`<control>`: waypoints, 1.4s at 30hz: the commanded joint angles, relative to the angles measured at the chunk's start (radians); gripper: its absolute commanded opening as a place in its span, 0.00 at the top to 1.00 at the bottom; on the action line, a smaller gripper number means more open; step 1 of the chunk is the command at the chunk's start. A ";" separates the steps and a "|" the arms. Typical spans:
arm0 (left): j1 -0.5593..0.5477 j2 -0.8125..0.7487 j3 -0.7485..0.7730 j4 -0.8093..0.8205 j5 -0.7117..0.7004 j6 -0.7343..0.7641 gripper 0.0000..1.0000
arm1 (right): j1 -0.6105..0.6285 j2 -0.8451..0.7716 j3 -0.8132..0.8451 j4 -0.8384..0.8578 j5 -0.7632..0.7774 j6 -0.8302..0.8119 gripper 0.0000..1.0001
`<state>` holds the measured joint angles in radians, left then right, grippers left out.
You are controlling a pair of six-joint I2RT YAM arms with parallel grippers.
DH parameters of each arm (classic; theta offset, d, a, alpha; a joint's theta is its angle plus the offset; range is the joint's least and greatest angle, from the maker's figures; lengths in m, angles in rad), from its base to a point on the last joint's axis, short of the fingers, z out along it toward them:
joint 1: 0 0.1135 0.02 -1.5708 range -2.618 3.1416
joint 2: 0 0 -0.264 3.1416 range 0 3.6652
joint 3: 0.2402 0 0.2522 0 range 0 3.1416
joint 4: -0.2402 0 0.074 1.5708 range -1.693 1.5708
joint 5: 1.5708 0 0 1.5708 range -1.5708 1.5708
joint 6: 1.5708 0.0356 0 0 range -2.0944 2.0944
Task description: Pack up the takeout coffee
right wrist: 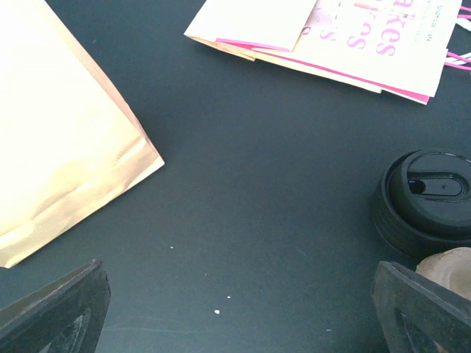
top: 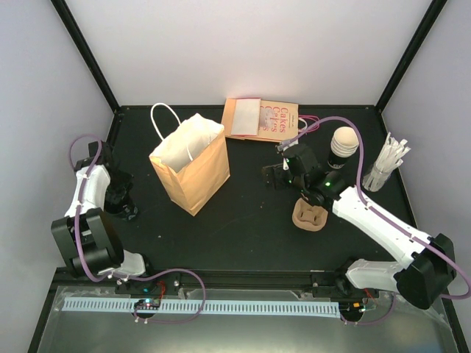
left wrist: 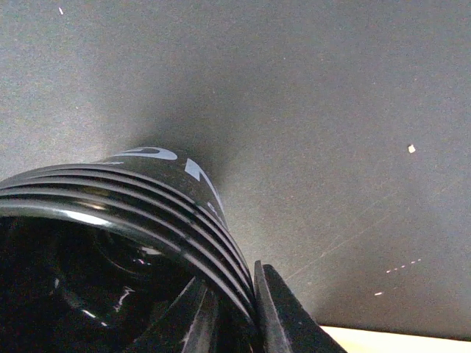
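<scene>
Top view: the takeout cup (top: 344,149), black outside and cream at its open top, is standing upright on the far right part of the table (top: 250,220), between the flat printed bag (top: 263,119) and the bundle of white straws (top: 386,163), apart from both. The brown kraft bag (top: 191,165) is standing open, left of centre, its white handle rising behind it. The right arm is reaching over the moulded-pulp carrier (top: 310,215), with the right pincer (top: 276,168) hanging released between the kraft bag and the cup, grasping nothing.

Right wrist view: the right pincer (right wrist: 239,273) is showing both fingers spread to the frame's lower corners over bare table. The black lid (right wrist: 427,198), sip hole up, is lying just beside the carrier (right wrist: 450,266), well apart from the kraft bag (right wrist: 59,140). The printed bag (right wrist: 331,29) is lying flat at the top.

Left wrist view: the left pincer (left wrist: 254,276) is clenching the rim of a ribbed black container (left wrist: 147,213) with white lettering on its side, one finger inside the glossy rim and one outside. What this container is cannot be told. In the top view the left pincer (top: 121,200) is sitting low at the table's left edge
</scene>
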<state>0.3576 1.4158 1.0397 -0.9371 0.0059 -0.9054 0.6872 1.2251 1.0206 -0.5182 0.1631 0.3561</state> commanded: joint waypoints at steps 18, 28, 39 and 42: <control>-0.001 -0.054 0.104 -0.191 -0.069 0.087 0.34 | -0.008 -0.030 0.010 0.012 0.006 0.000 0.00; -0.003 -0.164 0.148 -0.208 -0.070 0.128 0.42 | -0.008 -0.021 0.022 0.004 0.002 0.000 0.00; -0.014 -0.141 0.135 -0.106 -0.016 0.131 0.60 | -0.008 0.024 0.061 -0.025 -0.011 -0.011 0.00; -0.035 -0.114 0.127 -0.079 -0.029 0.112 0.55 | -0.008 0.046 0.088 -0.038 -0.023 -0.015 0.00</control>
<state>0.3470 1.2785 1.1568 -1.0748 -0.0376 -0.7818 0.6838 1.2457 1.0565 -0.5327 0.1555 0.3531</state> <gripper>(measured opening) 0.413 0.999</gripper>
